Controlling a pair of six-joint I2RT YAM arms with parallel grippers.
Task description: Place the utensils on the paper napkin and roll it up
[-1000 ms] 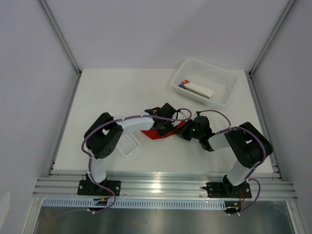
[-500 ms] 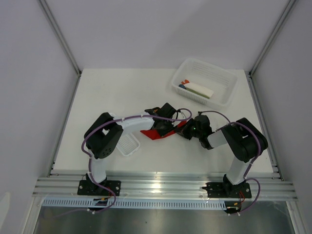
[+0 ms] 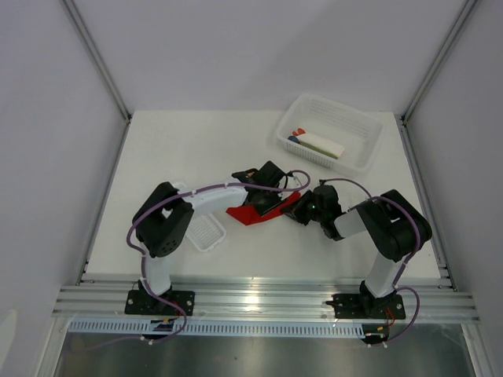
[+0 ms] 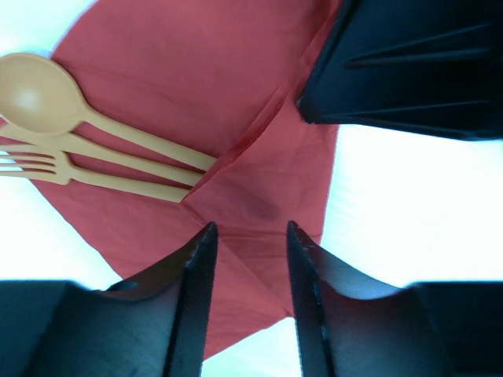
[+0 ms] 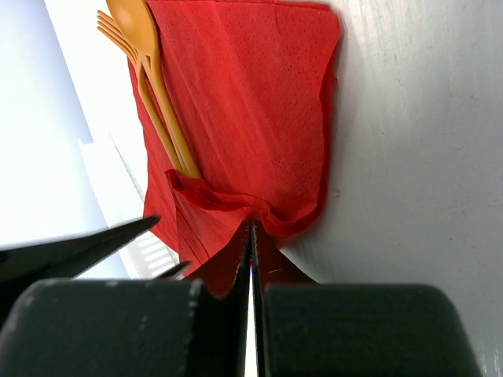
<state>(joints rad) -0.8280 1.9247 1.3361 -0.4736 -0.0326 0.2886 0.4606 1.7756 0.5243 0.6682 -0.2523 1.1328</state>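
Observation:
The red paper napkin (image 3: 251, 214) lies mid-table, partly folded over the orange utensils. In the left wrist view the napkin (image 4: 236, 102) has a fold covering the handles of the utensils (image 4: 118, 157); a spoon head (image 4: 35, 94) and fork tines (image 4: 27, 165) stick out at the left. My left gripper (image 4: 250, 236) is open, its jaws standing over the folded part; in the top view it (image 3: 266, 201) is above the napkin. My right gripper (image 5: 251, 228) is shut on a bunched fold of the napkin (image 5: 251, 102) at its right side (image 3: 293, 210). The utensils (image 5: 149, 86) lie under that fold.
A white mesh basket (image 3: 365, 149) with white, blue and green items stands at the back right. A narrow white tray (image 3: 206, 234) lies left of the napkin, near the left arm. The right gripper's body (image 4: 409, 63) sits close to the left fingers.
The right arm's elbow has drawn in to the left while its gripper keeps hold of the napkin. The left gripper has shifted slightly away over the napkin.

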